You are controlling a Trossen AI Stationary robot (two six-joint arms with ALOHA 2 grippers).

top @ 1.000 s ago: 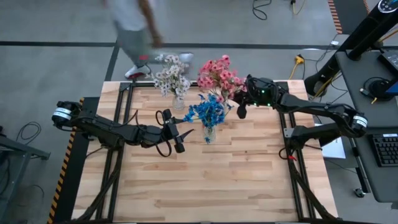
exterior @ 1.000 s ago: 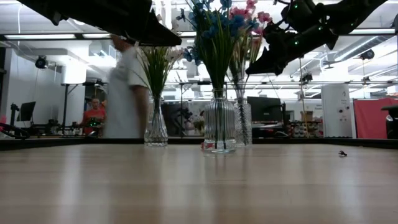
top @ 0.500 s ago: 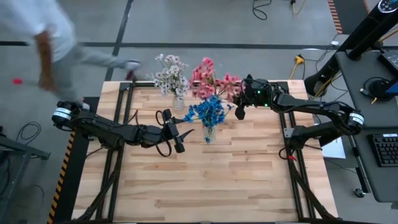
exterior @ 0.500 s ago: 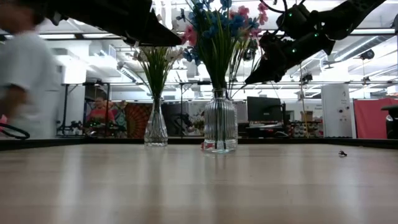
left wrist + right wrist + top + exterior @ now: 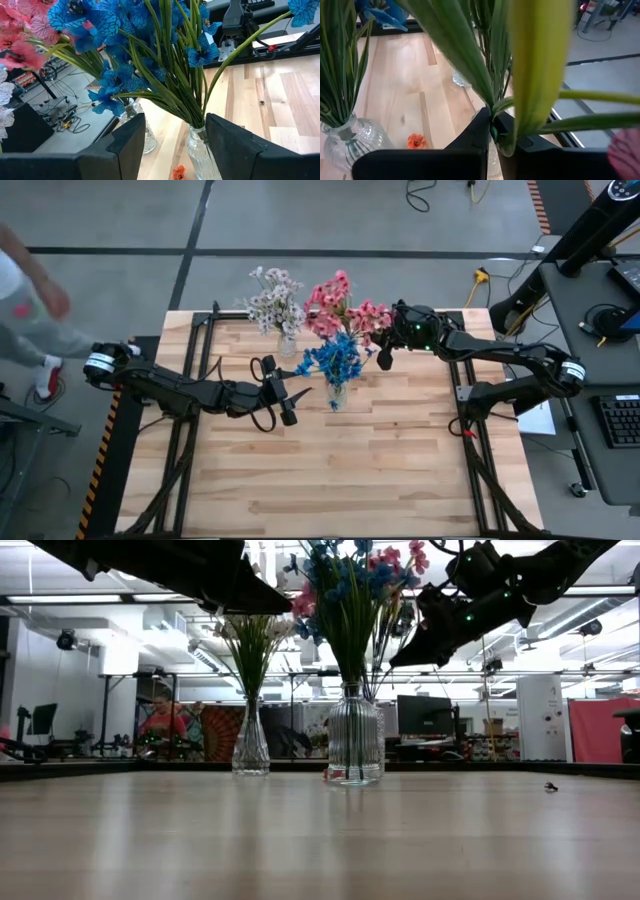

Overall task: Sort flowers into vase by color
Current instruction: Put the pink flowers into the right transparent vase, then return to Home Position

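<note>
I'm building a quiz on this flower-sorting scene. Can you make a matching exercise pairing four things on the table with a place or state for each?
Things:
1. blue flowers
2. white flowers
3. pink flowers
4. left gripper

Places or states:
A. held by the stems in the shut right gripper, above the table's far edge
B. open and empty, waiting beside the blue bunch
C. standing in the clear ribbed vase nearest the table's middle
D. standing in the vase at the far edge

Pairs: 1-C, 2-D, 3-A, 4-B
</note>
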